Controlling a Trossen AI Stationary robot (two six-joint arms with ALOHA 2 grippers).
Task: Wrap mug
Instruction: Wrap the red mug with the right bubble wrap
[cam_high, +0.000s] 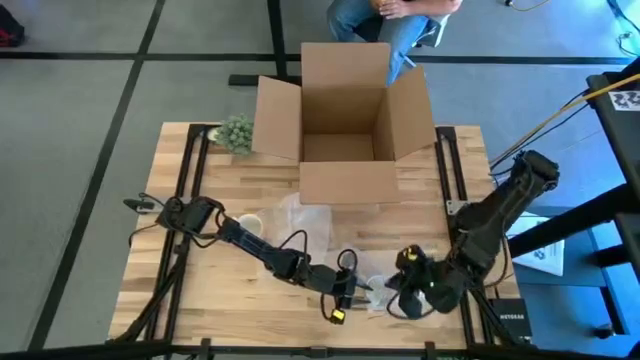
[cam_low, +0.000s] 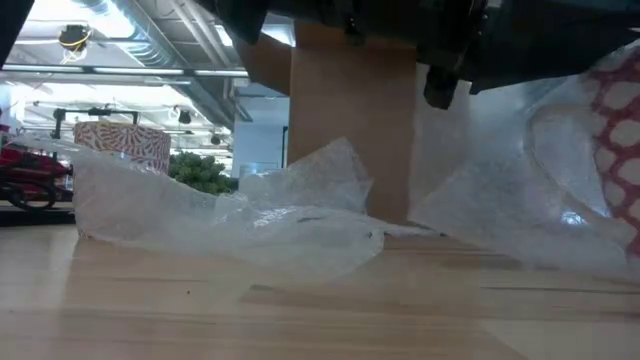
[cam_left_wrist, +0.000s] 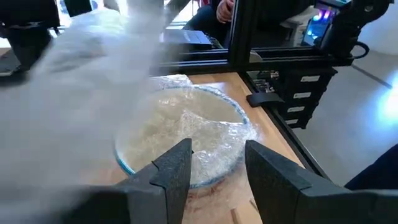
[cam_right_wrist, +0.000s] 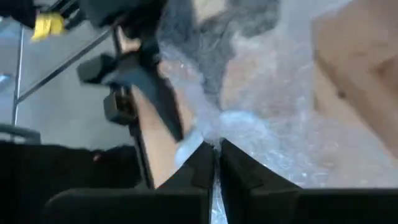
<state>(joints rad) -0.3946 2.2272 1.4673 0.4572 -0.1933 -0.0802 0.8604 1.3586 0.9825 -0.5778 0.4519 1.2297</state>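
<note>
Both grippers are down at the near edge of the table, on the near side of the open brown cardboard box. The right gripper has its dark fingers pinched together on the sheet of clear bubble wrap, clamped on a fold of it. Just beside it, the left gripper sits with its fingers spread apart, nothing between them, hovering right over a round lump bundled in that same wrap. That looks like the mug, but it's covered in plastic so I can't make out much of it.

From the table-level camera the bubble wrap lies crumpled across the light wooden tabletop, running back toward the box.

Left of the box's near flap there's a white mug on the wood, near the left arm. At the box's left corner is a small green leafy plant. Beyond the box, off the table, a person in jeans is seated.
</note>
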